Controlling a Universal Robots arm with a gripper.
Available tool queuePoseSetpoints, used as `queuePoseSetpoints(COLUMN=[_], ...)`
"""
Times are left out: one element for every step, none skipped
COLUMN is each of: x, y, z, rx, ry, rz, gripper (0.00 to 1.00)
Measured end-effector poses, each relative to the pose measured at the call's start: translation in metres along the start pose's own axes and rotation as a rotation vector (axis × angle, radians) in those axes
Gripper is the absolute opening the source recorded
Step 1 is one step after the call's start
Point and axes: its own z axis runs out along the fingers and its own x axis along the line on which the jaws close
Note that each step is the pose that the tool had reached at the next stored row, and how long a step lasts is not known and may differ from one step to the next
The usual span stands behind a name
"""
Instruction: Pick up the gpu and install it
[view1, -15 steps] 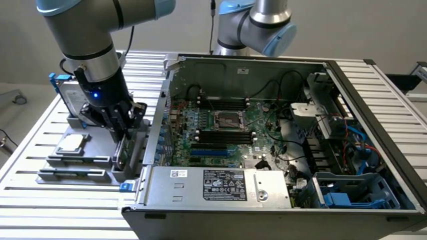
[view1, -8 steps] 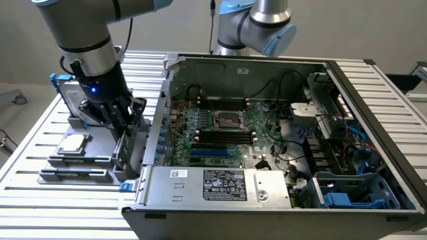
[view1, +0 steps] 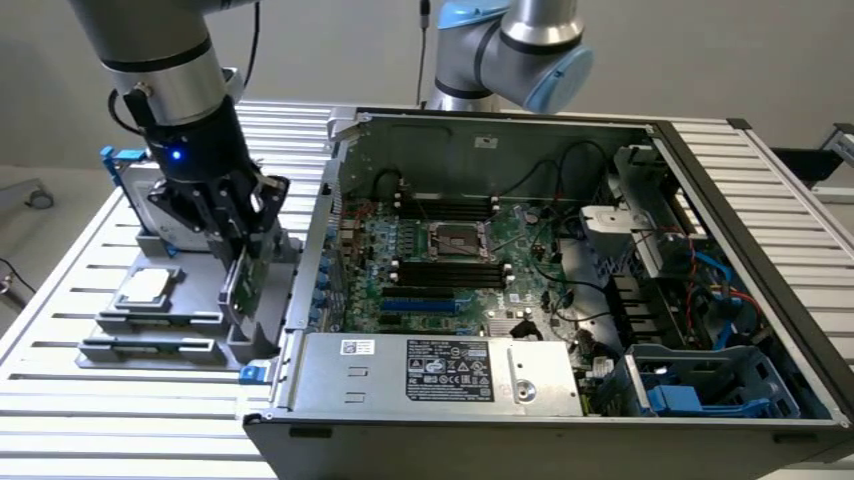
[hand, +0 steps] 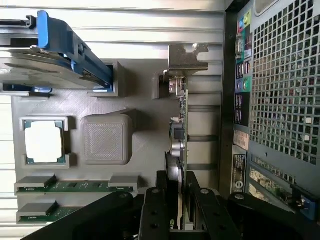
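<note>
gpu (hand: 180, 125) | standing on edge in grey holder (hand: 145, 130) | tool (hand: 177, 182) clamped on its end, a finger on each face

One gpu (hand: 183, 115), one processor chip (hand: 44, 141), one hard drive (hand: 45, 62), two memory sticks (hand: 75, 186), one gray tray (hand: 145, 100), one computer case (view1: 507, 135).

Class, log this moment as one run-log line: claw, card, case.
claw: shut on gpu | gpu: on edge at grey holder | computer case: open, gpu not installed

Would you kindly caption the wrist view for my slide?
Claw clamped on the gpu standing in the grey tray, beside the computer case.
</note>
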Motion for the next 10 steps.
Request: queuePoseSetpoints(x=[0.0, 0.0, 0.0, -0.001, -0.001, -0.001, -0.001, -0.001, -0.002, -0.002], y=[0.0, -0.0001, -0.0001, -0.0001, -0.0001, -0.0002, -0.0002, -0.0002, -0.0002, -0.0003], z=[-0.0032, -0.0064, -0.0098, -0.0144, -0.0189, -0.0235, -0.028, -0.0325, -0.037, -0.0415], rx=[0.0, 0.0001, -0.0001, -0.0002, -0.0001, -0.0002, -0.0001, -0.0001, -0.0002, -0.0001], ry=[-0.0007, -0.0012, -0.0017, -0.0018, -0.0017, -0.0018, -0.0017, -0.0018, -0.0018, -0.0017], rz=[0.0, 0.0, 0.0, 0.0, 0.0, 0.0, 0.0, 0.0, 0.0, 0.0], gripper=[0.26, 0.26, 0.26, 0.26, 0.26, 0.26, 0.26, 0.26, 0.26, 0.26])
